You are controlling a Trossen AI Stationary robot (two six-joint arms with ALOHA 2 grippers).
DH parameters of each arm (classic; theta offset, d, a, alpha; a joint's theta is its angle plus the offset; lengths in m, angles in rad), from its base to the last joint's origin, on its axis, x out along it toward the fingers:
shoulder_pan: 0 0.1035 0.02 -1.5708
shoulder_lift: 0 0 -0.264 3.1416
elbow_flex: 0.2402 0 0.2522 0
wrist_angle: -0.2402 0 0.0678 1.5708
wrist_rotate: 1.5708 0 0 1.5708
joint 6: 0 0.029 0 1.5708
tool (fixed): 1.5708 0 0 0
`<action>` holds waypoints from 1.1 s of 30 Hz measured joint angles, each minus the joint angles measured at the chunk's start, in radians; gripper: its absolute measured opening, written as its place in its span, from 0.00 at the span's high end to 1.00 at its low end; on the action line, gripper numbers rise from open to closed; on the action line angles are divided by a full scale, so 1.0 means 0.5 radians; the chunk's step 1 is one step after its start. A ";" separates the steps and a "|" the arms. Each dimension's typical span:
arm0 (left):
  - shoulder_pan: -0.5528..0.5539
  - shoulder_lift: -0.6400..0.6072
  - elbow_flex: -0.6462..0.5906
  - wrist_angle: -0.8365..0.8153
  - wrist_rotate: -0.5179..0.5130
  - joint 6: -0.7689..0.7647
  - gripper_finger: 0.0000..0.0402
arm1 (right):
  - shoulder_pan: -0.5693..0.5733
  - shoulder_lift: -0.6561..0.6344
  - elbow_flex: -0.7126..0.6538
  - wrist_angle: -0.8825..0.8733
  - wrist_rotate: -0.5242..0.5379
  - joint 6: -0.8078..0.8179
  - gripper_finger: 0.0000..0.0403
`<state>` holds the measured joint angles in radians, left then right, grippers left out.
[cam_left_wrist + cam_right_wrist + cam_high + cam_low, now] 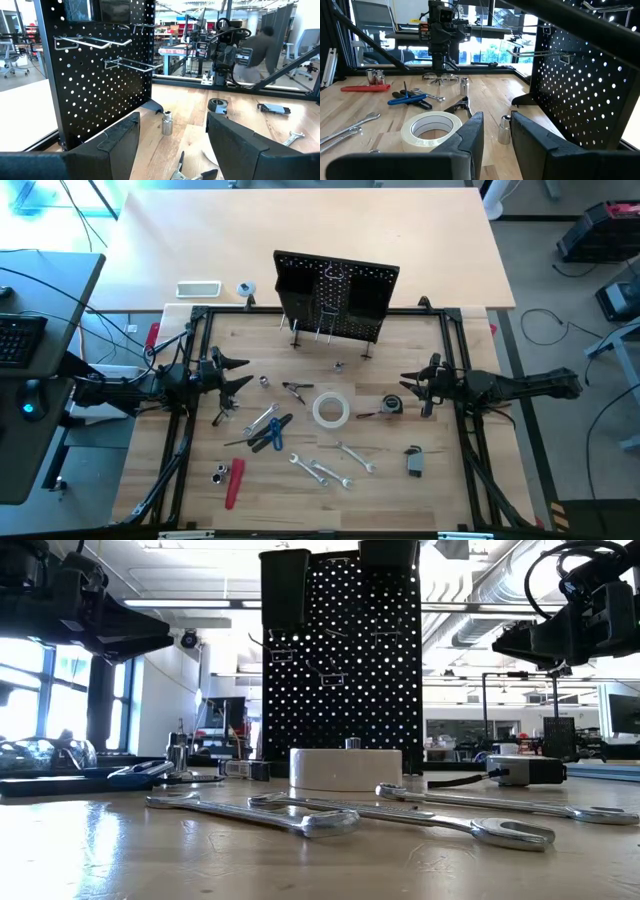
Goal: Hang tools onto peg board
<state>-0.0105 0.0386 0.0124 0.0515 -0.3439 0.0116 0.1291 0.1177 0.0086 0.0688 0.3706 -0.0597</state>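
The black perforated metal peg board (335, 298) stands upright on thin legs at the far edge of the pale wooden tabletop (400, 480), with dark bins along its top and bare wire hooks (95, 44) jutting from its face. No tool hangs on it.

The tools lie scattered flat in front of it. A white roll of tape (331, 409) sits near the middle, and a small tape measure (392, 406) lies just beside it towards the right arm. Blue-handled pliers (270, 433) rest nearer the left arm, a red-handled tool (234, 482) lies by the near left corner, and several silver wrenches (322, 470) are strewn along the near side. A small silver socket (167, 123) stands upright close to the board's foot.

The left claw (238, 375) hovers above the tabletop at the left side, its fingers spread wide and holding nothing. The right claw (408, 388) hangs over the right side, near the tape measure but clear of it, its fingers parted by a narrow gap and empty too.
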 joint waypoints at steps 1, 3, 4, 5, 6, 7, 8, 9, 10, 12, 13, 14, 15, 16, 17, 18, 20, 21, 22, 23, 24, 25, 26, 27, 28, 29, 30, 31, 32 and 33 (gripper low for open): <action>0.000 0.000 0.000 0.000 0.001 0.000 0.45 | -0.001 0.000 0.000 -0.001 0.000 0.000 0.77; 0.000 0.000 0.001 0.000 0.000 0.000 0.45 | -0.001 0.000 -0.001 0.000 0.000 -0.001 0.77; -0.001 0.000 0.001 0.000 0.000 0.002 0.45 | 0.000 0.000 0.000 0.000 0.000 0.000 0.77; 0.000 0.000 0.001 0.000 0.000 0.018 0.45 | 0.000 -0.001 0.000 0.000 0.000 0.000 0.77; -0.001 0.000 0.001 0.000 0.000 0.057 0.45 | -0.001 -0.001 0.000 0.000 0.000 0.000 0.77; 0.000 0.000 0.000 0.000 0.000 0.104 0.45 | -0.001 0.000 0.000 0.003 0.000 0.002 0.77; 0.000 0.000 0.001 0.000 0.000 0.135 0.45 | 0.000 0.000 -0.001 0.006 0.000 0.019 0.77; 0.000 0.000 0.000 0.000 0.001 0.142 0.45 | 0.000 0.000 0.000 0.011 0.000 0.050 0.77; -0.001 0.000 0.001 0.000 0.001 0.128 0.45 | -0.001 0.000 0.000 0.025 0.001 0.085 0.77; 0.000 0.000 0.001 0.000 0.001 0.048 0.45 | -0.001 -0.001 0.000 0.044 0.045 0.207 0.77; 0.000 0.000 0.001 0.000 0.001 0.008 0.45 | -0.001 -0.001 0.000 0.047 0.086 0.304 0.78; 0.000 0.000 0.001 0.000 0.000 -0.031 0.45 | -0.001 -0.001 0.000 0.043 0.124 0.411 0.77; -0.001 0.000 0.001 0.000 0.001 -0.068 0.45 | -0.001 0.000 0.000 0.033 0.157 0.526 0.78; 0.000 0.000 0.000 0.000 0.001 -0.098 0.45 | -0.002 0.000 0.000 0.030 0.187 0.637 0.77; 0.000 0.000 0.001 0.000 0.001 -0.119 0.45 | -0.002 0.000 0.000 0.023 0.211 0.749 0.77; -0.001 0.000 0.001 0.000 0.001 -0.124 0.45 | -0.002 0.000 -0.001 0.013 0.230 0.854 0.77; 0.000 0.000 0.001 0.000 0.001 -0.111 0.45 | -0.002 0.003 0.000 0.012 0.244 1.029 0.78; 0.000 0.000 0.001 0.000 0.001 -0.106 0.45 | -0.002 0.009 -0.001 0.012 0.244 1.109 0.78; 0.000 0.000 0.000 0.000 0.001 -0.106 0.45 | -0.001 0.017 0.000 0.012 0.244 1.174 0.78; 0.000 0.000 0.000 0.000 0.001 -0.106 0.45 | -0.001 0.029 0.000 0.012 0.244 1.236 0.78; -0.001 0.000 0.001 0.000 0.001 -0.105 0.45 | -0.001 0.043 0.000 0.012 0.244 1.289 0.78; 0.000 0.000 0.001 0.000 0.001 -0.106 0.45 | -0.001 0.057 0.000 0.011 0.244 1.334 0.78; -0.001 0.000 0.000 0.000 0.001 -0.105 0.45 | -0.002 0.074 -0.001 0.011 0.244 1.368 0.78; -0.001 0.000 0.000 0.000 0.001 -0.106 0.45 | -0.001 0.092 0.000 0.011 0.244 1.380 0.78; 0.000 0.000 0.000 0.000 0.001 -0.106 0.45 | -0.002 0.112 0.000 0.011 0.244 1.383 0.78; 0.000 0.000 0.000 0.000 0.001 -0.106 0.45 | -0.001 0.137 0.000 0.011 0.244 1.382 0.77; 0.000 0.000 0.000 0.000 0.001 -0.106 0.45 | -0.001 0.166 0.000 0.011 0.244 1.382 0.78; 0.000 0.000 0.001 0.000 0.001 -0.105 0.45 | -0.002 0.197 0.000 0.009 0.247 1.387 0.78; -0.001 0.000 0.001 0.002 0.001 -0.106 0.45 | -0.002 0.230 0.000 0.008 0.255 1.419 0.78; 0.000 0.000 0.001 0.005 0.001 -0.106 0.45 | -0.002 0.265 0.000 0.007 0.268 1.464 0.78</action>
<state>-0.0105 0.0383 0.0128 0.0540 -0.3435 -0.0414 0.1284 0.2503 0.0086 0.0721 0.5046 0.6725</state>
